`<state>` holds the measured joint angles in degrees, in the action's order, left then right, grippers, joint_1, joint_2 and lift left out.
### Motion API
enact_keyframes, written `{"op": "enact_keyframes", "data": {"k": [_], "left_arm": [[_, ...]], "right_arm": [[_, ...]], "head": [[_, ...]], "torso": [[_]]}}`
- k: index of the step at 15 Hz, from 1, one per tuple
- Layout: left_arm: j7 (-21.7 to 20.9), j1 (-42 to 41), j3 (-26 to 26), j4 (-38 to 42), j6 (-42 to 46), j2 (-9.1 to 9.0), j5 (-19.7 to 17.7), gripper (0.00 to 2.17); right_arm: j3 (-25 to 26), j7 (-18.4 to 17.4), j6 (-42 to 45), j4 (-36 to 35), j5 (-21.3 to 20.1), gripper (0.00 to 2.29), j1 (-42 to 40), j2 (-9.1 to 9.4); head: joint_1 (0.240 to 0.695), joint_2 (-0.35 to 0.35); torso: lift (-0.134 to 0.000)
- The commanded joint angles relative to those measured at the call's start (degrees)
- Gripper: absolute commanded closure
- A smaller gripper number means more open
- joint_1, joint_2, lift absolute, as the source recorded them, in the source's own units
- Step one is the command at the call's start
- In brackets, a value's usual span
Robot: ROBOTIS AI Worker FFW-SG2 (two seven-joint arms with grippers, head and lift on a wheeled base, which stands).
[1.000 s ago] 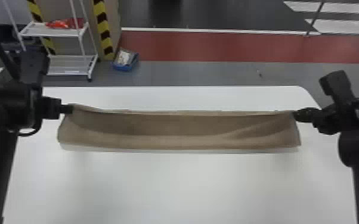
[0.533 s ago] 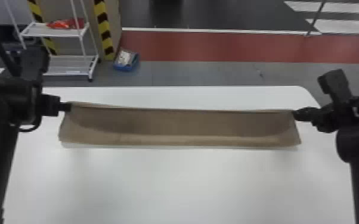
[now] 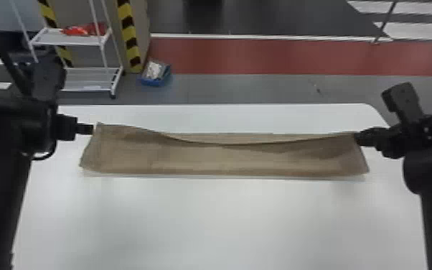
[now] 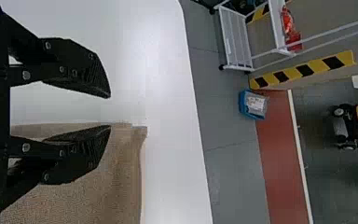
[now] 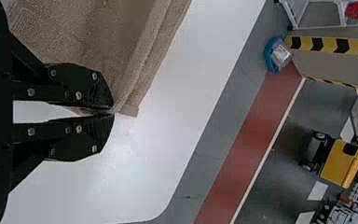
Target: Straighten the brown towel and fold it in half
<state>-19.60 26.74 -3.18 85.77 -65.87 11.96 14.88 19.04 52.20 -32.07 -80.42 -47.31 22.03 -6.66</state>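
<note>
Bright light over my white tabletop, pale glare patches in both wrist views, soft shading across the towel.

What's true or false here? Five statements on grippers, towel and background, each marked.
1. The right gripper pinches the brown towel. True.
2. The left gripper is clamped on the towel. False: its fingers are apart.
3. The white rack stands beyond the table, on the robot's left. True.
4. The blue bin sits on the table. False: it's on the floor.
5. A red item lies on the rack's upper shelf. True.
</note>
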Motion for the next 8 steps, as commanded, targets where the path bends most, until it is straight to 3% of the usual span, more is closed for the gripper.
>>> {"op": "enact_keyframes", "data": {"k": [1,8], "left_arm": [[0.2,-0.8,-0.1,0.2,1.2,-0.18,-0.1,0.02],[0.5,-2.3,-0.7,0.7,1.6,0.17,-0.3,0.08]], "right_arm": [[-0.3,-1.4,-0.2,-0.4,0.0,0.02,-0.7,0.33],[-0.1,-2.9,-0.2,-2.6,0.3,0.02,-2.3,0.77]], "head": [[0.695,-0.027],[0.695,-0.027]], "torso": [[-0.123],[-0.123]]}}
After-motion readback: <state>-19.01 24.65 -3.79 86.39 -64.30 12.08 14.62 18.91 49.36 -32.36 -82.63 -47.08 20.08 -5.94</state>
